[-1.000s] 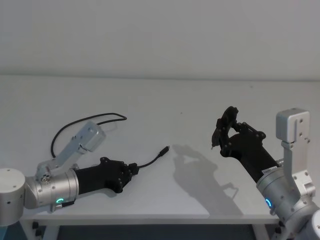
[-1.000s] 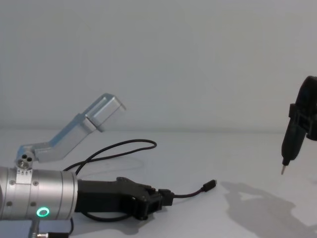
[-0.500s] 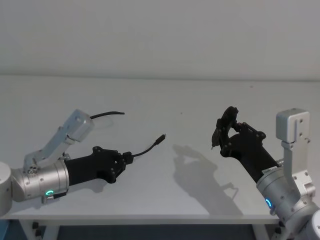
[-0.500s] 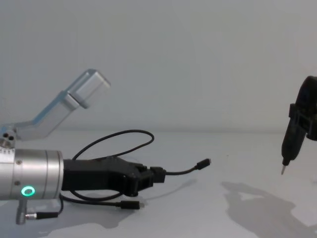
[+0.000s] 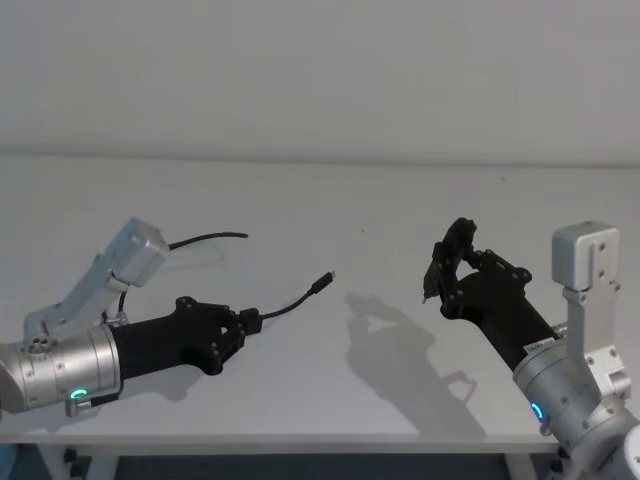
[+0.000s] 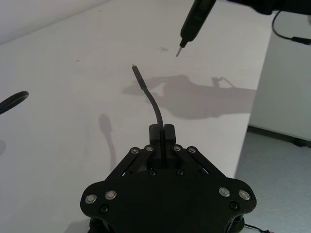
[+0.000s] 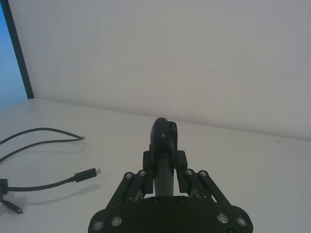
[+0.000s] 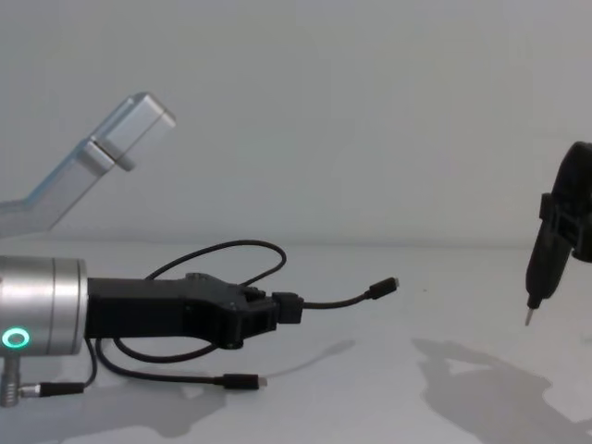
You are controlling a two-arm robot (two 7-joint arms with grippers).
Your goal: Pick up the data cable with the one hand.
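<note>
I am holding the left gripper (image 5: 248,322) level, just above the table (image 5: 380,200), jaws pinching the data cable (image 8: 338,301) near one plug. That short end is pointing straight ahead of the fingertips, tip raised; the rest is looping behind and beneath. Bare tabletop is lying ahead. Well apart, the right gripper (image 7: 164,158) is clasping a pen-like tool (image 8: 539,264).

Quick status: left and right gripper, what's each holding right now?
Left gripper: shut on the data cable.
Right gripper: shut on the pen-like tool.
</note>
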